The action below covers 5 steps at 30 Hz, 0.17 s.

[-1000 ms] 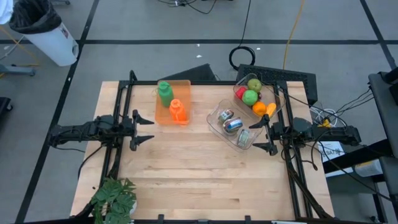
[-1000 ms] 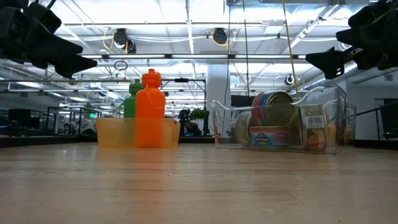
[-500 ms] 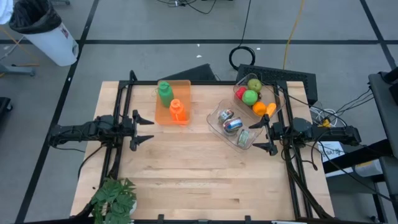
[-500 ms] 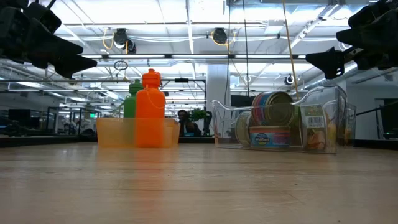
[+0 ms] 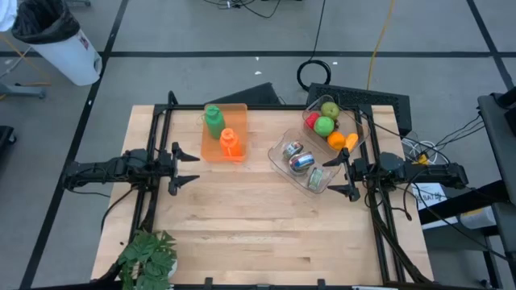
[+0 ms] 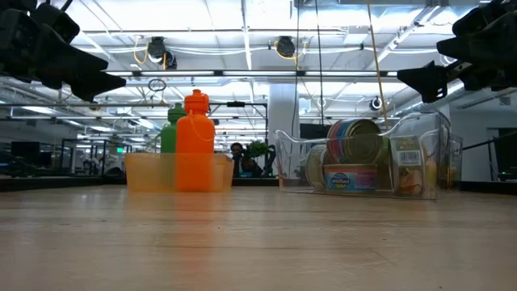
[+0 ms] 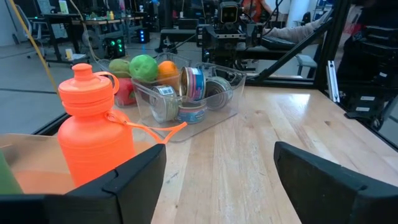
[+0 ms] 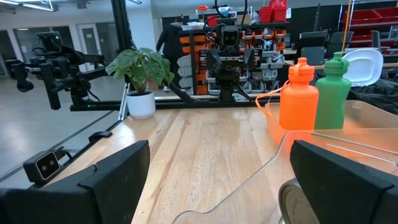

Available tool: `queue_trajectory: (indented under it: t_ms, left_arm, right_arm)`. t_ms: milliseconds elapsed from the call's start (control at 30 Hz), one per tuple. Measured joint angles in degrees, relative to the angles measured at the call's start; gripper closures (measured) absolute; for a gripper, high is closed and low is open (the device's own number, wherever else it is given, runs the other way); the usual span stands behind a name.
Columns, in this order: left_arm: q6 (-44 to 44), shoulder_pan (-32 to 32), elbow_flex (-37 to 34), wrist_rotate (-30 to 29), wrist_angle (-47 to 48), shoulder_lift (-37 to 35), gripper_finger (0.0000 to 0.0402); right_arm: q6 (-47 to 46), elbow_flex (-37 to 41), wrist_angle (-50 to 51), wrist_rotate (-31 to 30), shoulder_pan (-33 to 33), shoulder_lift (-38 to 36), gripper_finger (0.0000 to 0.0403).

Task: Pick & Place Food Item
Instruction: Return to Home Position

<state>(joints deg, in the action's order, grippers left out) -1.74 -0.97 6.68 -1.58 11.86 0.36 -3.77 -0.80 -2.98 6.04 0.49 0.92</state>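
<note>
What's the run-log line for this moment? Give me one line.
left gripper: open, empty, parked left side | right gripper: open, empty, parked right side | orange tumbler, green tumbler: upright in orange bin

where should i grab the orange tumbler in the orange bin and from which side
Grip the orange tumbler at its cap and neck, coming down from above. It stands upright, the orange bin walls in its lower body, and the green tumbler stands close on its far side, so a side approach looks cramped. The left end effector, open, is probably the nearer one.
</note>
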Motion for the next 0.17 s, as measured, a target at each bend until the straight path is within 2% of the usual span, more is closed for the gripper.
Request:
queue_trajectory:
  t_ms: [167]
  left_arm:
    - [0.0, 0.0, 0.0, 0.0, -0.02, 0.0, 0.0079]
  right_arm:
    - [0.0, 0.0, 0.0, 0.0, 0.0, 0.01, 0.0035]
